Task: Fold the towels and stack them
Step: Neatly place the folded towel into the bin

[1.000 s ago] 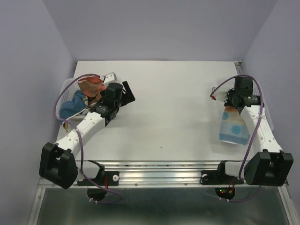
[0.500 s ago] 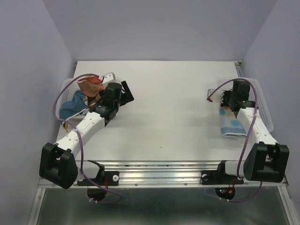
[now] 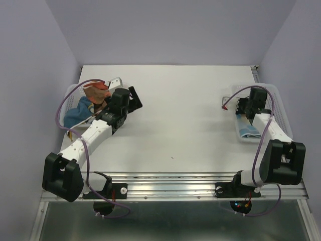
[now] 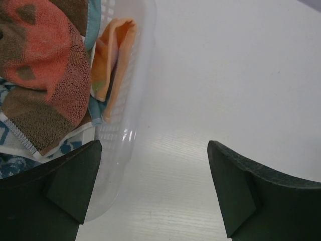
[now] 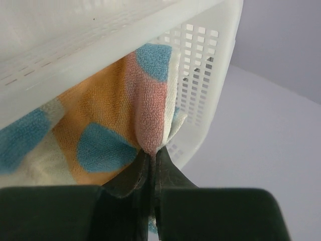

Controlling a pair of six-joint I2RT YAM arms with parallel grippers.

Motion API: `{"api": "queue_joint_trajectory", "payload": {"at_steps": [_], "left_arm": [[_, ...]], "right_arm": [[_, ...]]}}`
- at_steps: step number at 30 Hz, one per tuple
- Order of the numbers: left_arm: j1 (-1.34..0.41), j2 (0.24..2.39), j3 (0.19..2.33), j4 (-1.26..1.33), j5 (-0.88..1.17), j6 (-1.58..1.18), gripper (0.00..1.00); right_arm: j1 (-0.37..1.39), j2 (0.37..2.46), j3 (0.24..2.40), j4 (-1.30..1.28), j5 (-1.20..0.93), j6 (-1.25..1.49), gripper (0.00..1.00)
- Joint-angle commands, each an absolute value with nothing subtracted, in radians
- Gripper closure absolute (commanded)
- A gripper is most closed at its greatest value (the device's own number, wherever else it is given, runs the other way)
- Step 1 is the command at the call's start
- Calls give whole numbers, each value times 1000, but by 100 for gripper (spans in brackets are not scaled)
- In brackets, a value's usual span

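Towel with orange and blue circles (image 5: 100, 125) sits in your right basket (image 5: 200, 70), corner pinched in your right gripper (image 5: 153, 153), fingers clamped on it. Your left gripper (image 4: 153, 165) hangs wide apart beside the left basket (image 4: 125, 110), where the other towels (image 4: 45, 65) lie heaped.

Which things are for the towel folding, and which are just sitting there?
For the job:
- spotted towel, pinched by the right gripper
- brown-and-red towel
- peach-orange towel
- blue towel

Just there:
- left basket
- right basket
- table
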State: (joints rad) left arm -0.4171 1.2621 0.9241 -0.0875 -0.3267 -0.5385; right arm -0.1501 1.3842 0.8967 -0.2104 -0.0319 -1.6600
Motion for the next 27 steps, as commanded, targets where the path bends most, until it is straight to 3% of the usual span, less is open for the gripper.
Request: {"api": "queue_joint_trajectory", "payload": {"at_steps": [1,7,11,12,13,14,22,27], "left_arm": [[-413,1264,916,-69,-367,-523,1],[-411,1278,923,-72,-364,-523,1],[-411,1278,927,-74,-360,-526,1],[-411,1279,928,-74,-357,-528,1],[-411,1279,928,-74,-356,-529,1],[-411,1276,931,-74,-353,-529,1],[-411,1226,933,-83,-382,-554,1],[-411,1138,914,-81,-402,-566,1]], "right_arm": [[-164,1404,876,-97,-77,-1720,99],[-166,1439,882,-80,-94,-1720,99],[-166,1450,884,-77,-87,-1718,93],[-166,1450,882,-71,-89,-1715,84],[-166,1447,879,-60,-87,-1712,67],[-166,1445,880,-57,-86,-1704,1],[-166,1361,934,-84,-15,-1645,0],[-166,1223,997,-54,-128,-1470,0]]}}
